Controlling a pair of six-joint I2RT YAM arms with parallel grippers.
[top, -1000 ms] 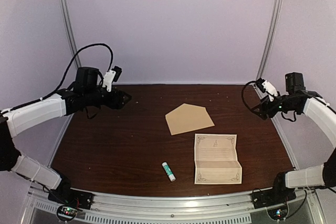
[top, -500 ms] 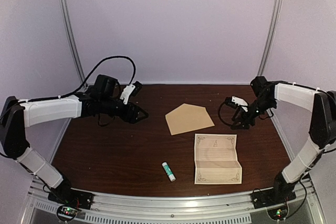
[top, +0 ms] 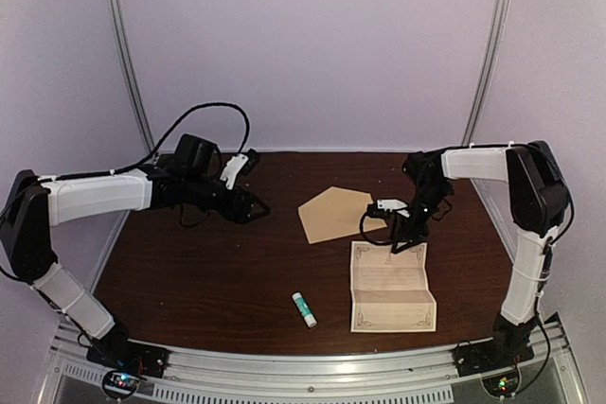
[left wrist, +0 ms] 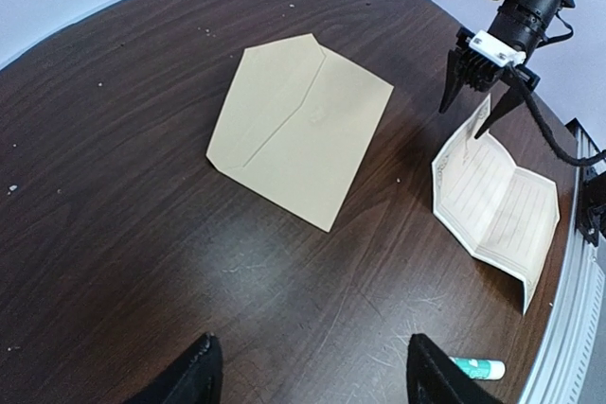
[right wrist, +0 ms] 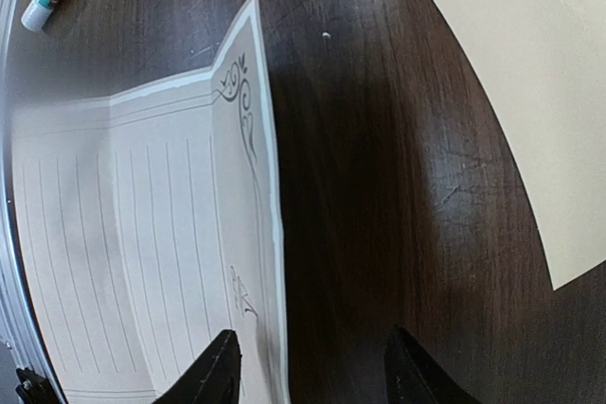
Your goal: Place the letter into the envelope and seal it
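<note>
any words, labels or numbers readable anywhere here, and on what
No text can be read.
letter: ruled lines and ornate border only; small mark at its top too faint to read.
glue stick: label too small to read.
envelope: plain, no writing.

What else sits on my table

A green-and-white glue stick lies on its side, slanted, toward the near edge of the dark wooden table, about midway across. Pale lilac walls close off the far side and both flanks, with a metal upright at each far corner.
</note>
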